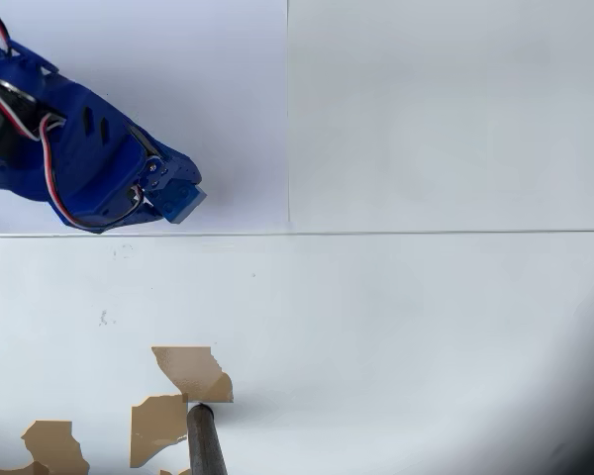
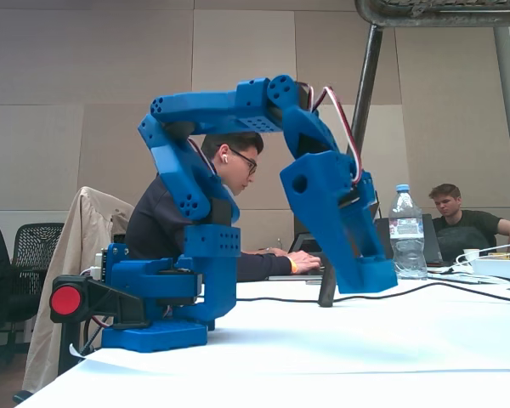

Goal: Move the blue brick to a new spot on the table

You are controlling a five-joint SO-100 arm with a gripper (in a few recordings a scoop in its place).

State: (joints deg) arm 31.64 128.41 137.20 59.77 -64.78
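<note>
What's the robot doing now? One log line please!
gripper: shut on blue brick | place: upper left of table, overhead view

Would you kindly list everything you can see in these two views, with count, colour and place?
blue brick: one, blue, at the gripper's tip in the overhead view, seemingly held; in the fixed view it appears clear of the table
table: one, white, with seam lines
torn patches: several, tan-brown, lower left of the overhead view
dark post: one, standing by the patches
water bottle: one, clear with blue cap, right of the arm in the fixed view
people: two, seated behind the table
jacket: one, beige, over a chair at left
black cable: one, across the table
arm base: one, blue, with a red knob
gripper: one, blue, upper left of the overhead view
</note>
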